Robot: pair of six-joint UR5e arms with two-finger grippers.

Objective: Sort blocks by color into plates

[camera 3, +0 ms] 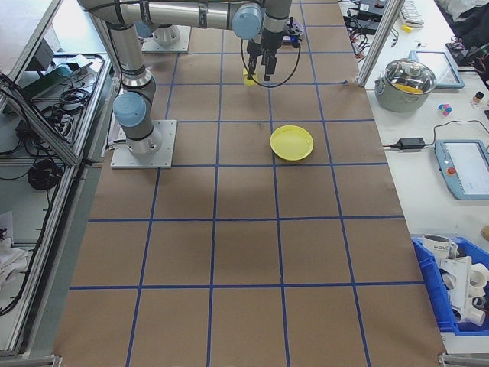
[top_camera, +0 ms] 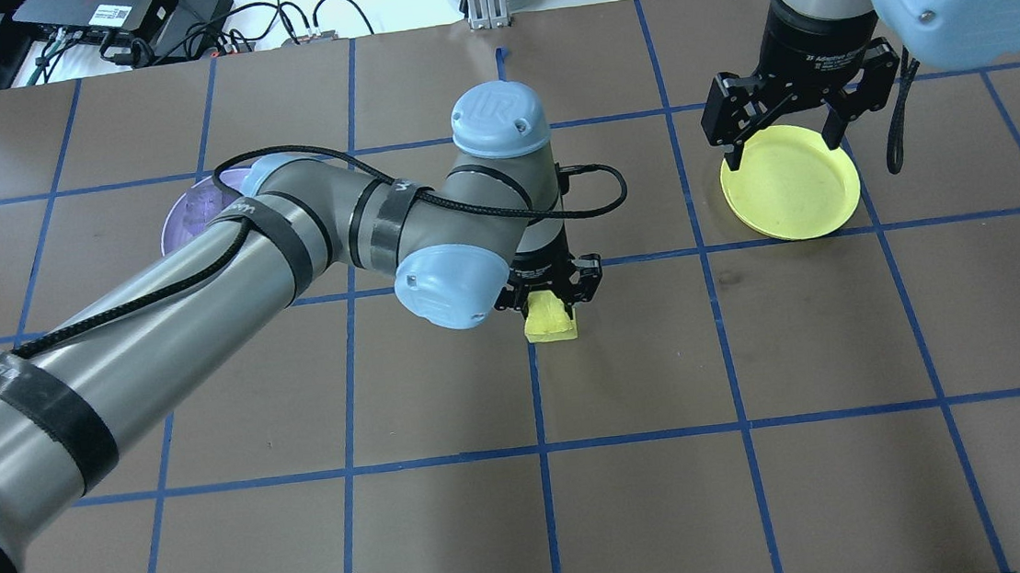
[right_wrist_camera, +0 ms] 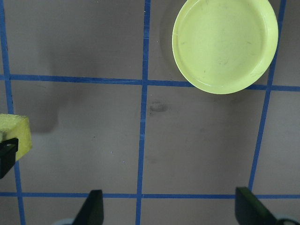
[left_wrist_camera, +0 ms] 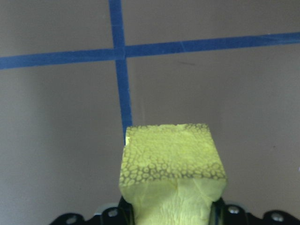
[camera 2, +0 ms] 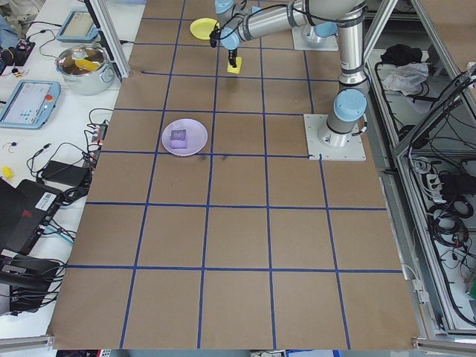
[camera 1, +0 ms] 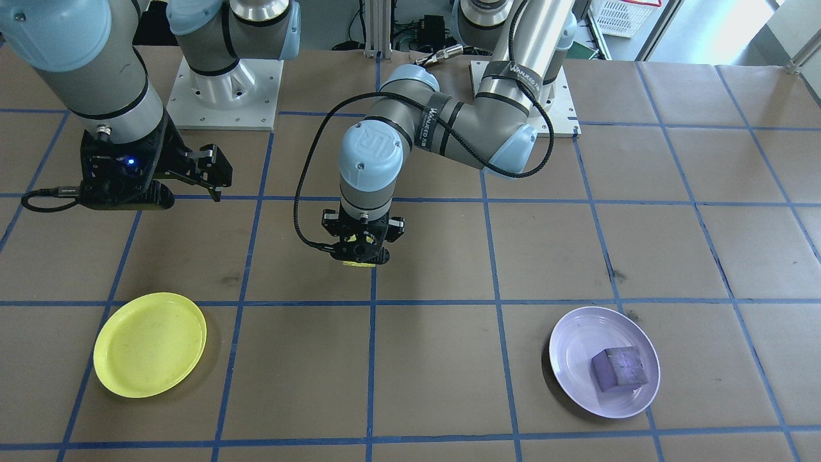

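The purple block (camera 1: 618, 367) already lies in the lavender plate (camera 1: 577, 340), so that half of the sorting looks done. The step in hand is the yellow block (top_camera: 550, 316): the left gripper (top_camera: 551, 294) points straight down near the middle of the bench (top_camera: 767, 485), its jaws closed on the block's sides. In the left wrist view the block fills the space between the jaws, with a crossing of blue tape lines on the bench beyond it. Whether the block is lifted or resting on the bench, I cannot tell for certain; the overhead view hints at a shadow beneath it.

The yellow plate (top_camera: 792, 183) sits well apart from the block, on the robot's right side, and it is empty. The right gripper (top_camera: 782, 129) hangs above bare bench on the robot's side of that plate with its jaws spread wide and nothing between them.

The next move, as I judge it, calls for carrying the yellow block across to the yellow plate and letting go over its middle. The right arm hovers close to that spot, so the left arm needs a clear path, or the block must be passed over.
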